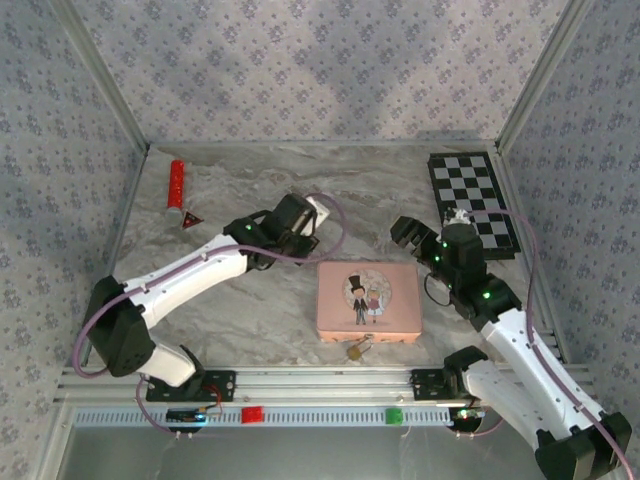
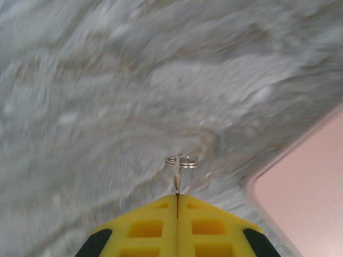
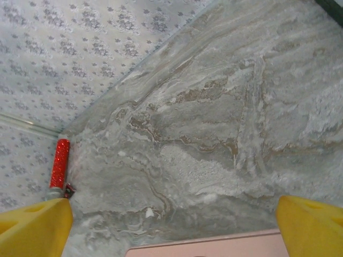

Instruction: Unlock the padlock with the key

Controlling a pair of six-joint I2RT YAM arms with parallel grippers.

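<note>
The tiny brass padlock (image 1: 355,350) lies on the marble table just in front of the pink tin (image 1: 368,300), near the table's front edge. My left gripper (image 2: 177,197) is shut on the key (image 2: 177,181). The key's head and silver split ring (image 2: 181,160) stick out past the yellow fingertips, above the table and left of the tin's corner (image 2: 305,182). From above, the left gripper (image 1: 312,218) hovers behind the tin's left part. My right gripper (image 1: 410,232) is open behind the tin's right corner, its yellow fingers (image 3: 37,225) wide apart with nothing between them.
A red glittery stick (image 1: 176,184) and a small red triangle (image 1: 190,218) lie at the back left. A checkerboard (image 1: 475,200) lies at the back right. Patterned walls close in the table on three sides. The tin's far edge (image 3: 214,249) sits below the right fingers.
</note>
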